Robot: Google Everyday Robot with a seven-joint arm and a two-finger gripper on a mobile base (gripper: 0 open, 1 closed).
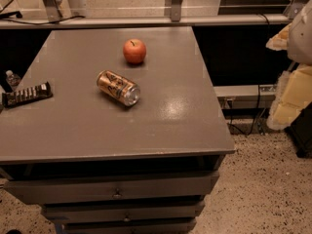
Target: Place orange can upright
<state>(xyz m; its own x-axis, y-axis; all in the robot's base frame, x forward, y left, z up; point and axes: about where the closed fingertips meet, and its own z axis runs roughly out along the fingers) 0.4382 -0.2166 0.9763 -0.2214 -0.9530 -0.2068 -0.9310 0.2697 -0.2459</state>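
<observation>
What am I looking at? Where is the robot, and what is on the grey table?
One camera looks down at a grey table with drawers. The robot is mostly out of sight: the pale cream shape at the right edge seems to be its pincer, beside the table, touching nothing. On the table lie an orange can on its side, a red apple behind it, and a dark wrapped bar near the left edge. The robot's job is to stand the can up.

Orange can (118,87) lettering illegible; hand (286,104) at right edge.
</observation>
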